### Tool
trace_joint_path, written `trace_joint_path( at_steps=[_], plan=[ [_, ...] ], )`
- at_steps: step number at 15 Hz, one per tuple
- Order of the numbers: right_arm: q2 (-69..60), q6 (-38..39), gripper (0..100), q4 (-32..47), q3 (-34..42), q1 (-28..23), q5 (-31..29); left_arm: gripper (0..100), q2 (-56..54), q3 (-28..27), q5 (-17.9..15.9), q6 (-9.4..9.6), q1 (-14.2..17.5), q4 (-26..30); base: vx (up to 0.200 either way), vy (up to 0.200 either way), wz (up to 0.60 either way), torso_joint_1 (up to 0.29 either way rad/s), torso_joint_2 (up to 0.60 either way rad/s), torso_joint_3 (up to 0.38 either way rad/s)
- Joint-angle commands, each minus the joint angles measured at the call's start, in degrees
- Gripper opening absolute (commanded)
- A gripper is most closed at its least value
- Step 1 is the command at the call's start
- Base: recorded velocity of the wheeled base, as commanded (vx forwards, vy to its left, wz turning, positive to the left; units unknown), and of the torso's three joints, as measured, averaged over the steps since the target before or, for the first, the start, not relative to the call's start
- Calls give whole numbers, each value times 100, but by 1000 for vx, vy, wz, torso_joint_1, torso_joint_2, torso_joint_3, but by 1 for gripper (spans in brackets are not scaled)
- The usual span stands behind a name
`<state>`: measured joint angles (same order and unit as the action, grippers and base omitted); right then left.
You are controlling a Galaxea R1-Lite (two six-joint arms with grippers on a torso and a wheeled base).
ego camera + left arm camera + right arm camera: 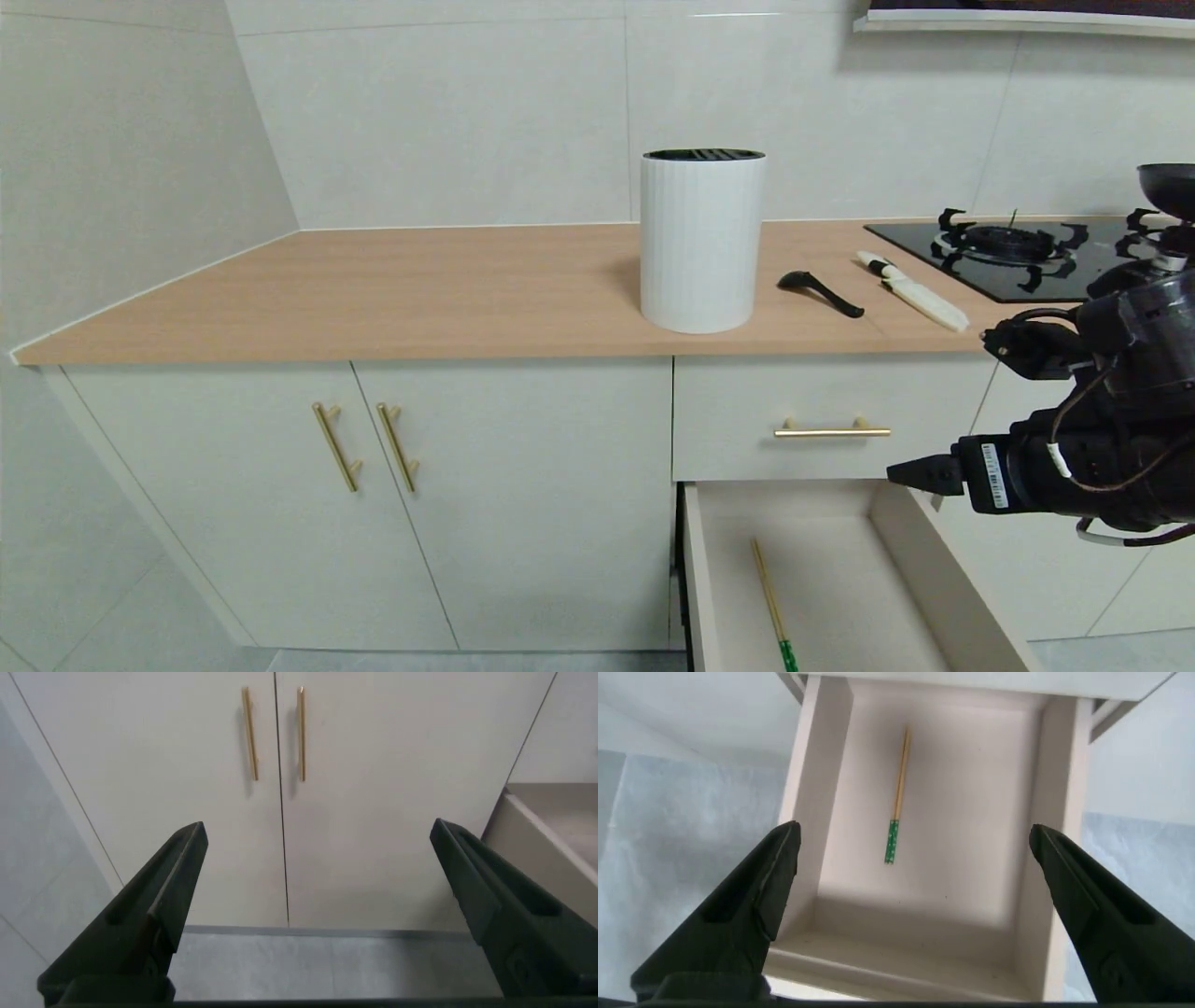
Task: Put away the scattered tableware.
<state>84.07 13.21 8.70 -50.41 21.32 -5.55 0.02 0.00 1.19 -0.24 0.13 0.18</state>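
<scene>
Head view first: on the table (420, 289) a black spoon (820, 291) lies just beside the white slotted holder (702, 241), and a pale-bladed knife (913, 290) lies near it, towards the hob (1013, 252). Below, the drawer (784, 497) stands open with chopsticks (773, 602) inside. My right end effector (924, 473) hangs at the drawer's right side.

Left wrist view: my left end effector (318, 826) is spread wide and holds nothing, facing the cabinet doors (280, 793).

Right wrist view: fingers wide apart, nothing between them, and I'm looking straight down into the drawer at the chopsticks.

The spoon looks light, stiff and rather slick, so I'd pinch it mid-handle. The knife I'd take by its handle, at the end nearer the wall, keeping clear of the blade.
</scene>
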Motion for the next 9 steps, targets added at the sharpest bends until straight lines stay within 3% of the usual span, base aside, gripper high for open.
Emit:
trace_joint_path(
  at_steps=[1,9],
  plan=[
    [22,-3,100,0,5,4,1,100,-2,0,4,-2,4,-1,0,0,0,168,-481,-295],
    [57,-38,100,-9,49,4,10,100,-2,0,4,-2,-5,-1,0,0,0,195,-486,-289]
  ],
)
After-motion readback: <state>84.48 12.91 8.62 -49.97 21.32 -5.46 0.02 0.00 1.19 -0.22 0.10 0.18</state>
